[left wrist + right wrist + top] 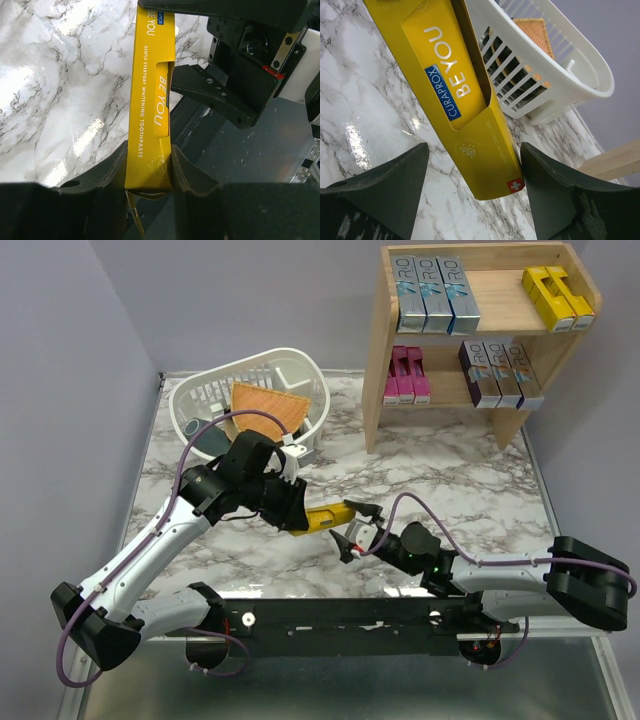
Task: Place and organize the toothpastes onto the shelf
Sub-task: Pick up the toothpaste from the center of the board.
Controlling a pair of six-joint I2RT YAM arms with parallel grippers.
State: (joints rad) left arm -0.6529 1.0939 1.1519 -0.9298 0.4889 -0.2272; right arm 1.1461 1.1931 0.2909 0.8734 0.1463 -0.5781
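A yellow toothpaste carton (pixel 325 518) hangs tilted above the marble table between my two arms. My left gripper (pixel 295 515) is shut on one end of it; in the left wrist view the carton (pixel 150 100) sits pinched between both pads of that gripper (pixel 148 150). My right gripper (pixel 352 525) stands open around the other end. In the right wrist view the carton (pixel 450 85) lies between the fingers of that gripper (pixel 475 160), close to the right one, with a clear gap on the left. The shelf (pixel 378 360) at the back right holds blue-silver (pixel 437 292), yellow (pixel 557 295), pink (pixel 407 375) and purple-silver (pixel 500 372) toothpastes.
A white slotted basket (pixel 200 400) stands at the back left behind my left arm, with an orange wedge (pixel 268 405) in it. The same basket (pixel 560 65) shows in the right wrist view, just beyond the carton. The black base rail (pixel 340 625) runs along the near edge.
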